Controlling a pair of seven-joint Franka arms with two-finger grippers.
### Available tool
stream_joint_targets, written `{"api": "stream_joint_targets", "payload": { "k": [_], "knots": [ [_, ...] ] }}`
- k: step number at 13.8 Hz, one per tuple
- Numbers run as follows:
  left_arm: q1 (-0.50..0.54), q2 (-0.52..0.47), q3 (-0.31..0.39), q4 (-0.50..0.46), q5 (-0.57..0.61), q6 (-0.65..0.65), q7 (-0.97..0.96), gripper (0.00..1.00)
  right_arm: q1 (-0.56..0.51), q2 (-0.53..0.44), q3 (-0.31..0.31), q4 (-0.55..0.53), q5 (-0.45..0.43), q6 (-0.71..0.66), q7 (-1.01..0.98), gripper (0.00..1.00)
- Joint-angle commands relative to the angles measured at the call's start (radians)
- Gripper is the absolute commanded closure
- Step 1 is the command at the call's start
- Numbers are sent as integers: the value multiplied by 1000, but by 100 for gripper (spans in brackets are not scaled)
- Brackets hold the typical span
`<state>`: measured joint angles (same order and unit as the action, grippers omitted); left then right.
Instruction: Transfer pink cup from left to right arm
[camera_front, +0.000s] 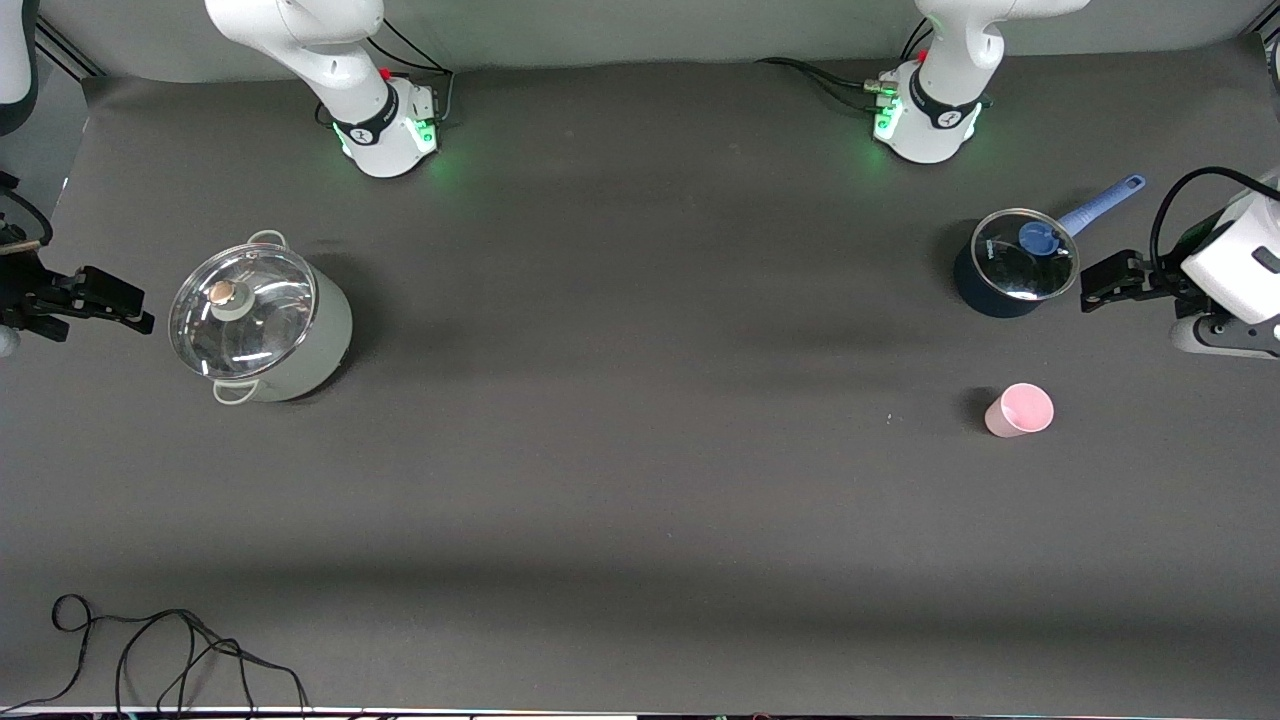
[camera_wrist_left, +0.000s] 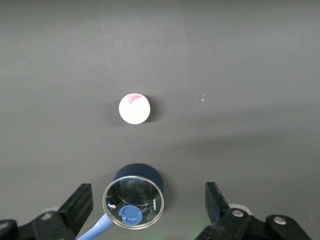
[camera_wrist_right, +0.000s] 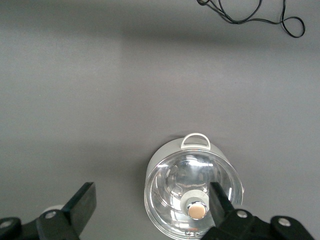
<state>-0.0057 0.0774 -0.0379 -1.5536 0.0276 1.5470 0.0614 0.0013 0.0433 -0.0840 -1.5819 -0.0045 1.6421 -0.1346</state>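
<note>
The pink cup (camera_front: 1018, 410) stands upright on the dark table, nearer to the front camera than the blue saucepan (camera_front: 1015, 262). It also shows in the left wrist view (camera_wrist_left: 134, 109), apart from the gripper. My left gripper (camera_front: 1095, 285) is open and empty, in the air beside the saucepan at the left arm's end of the table; in its wrist view (camera_wrist_left: 148, 200) the saucepan (camera_wrist_left: 134, 202) lies below the jaws. My right gripper (camera_front: 125, 308) is open and empty at the right arm's end, beside the grey pot (camera_front: 255, 318), and shows in its wrist view (camera_wrist_right: 152, 200).
The grey pot (camera_wrist_right: 192, 192) has a glass lid and two loop handles. The saucepan has a glass lid and a long blue handle (camera_front: 1105, 200). A black cable (camera_front: 150, 650) lies at the table's front edge toward the right arm's end.
</note>
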Motion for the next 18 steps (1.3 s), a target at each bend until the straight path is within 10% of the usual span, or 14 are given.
{"api": "stream_joint_targets", "payload": {
  "k": [1,18],
  "knots": [
    [4,-21,1,-23,-8,2,14,0,3,-22,-5,-9,0,-13,-8,0],
    [6,-21,1,-23,-8,1,15,0,2,-33,-11,-7,1,-47,-10,0]
  ]
}}
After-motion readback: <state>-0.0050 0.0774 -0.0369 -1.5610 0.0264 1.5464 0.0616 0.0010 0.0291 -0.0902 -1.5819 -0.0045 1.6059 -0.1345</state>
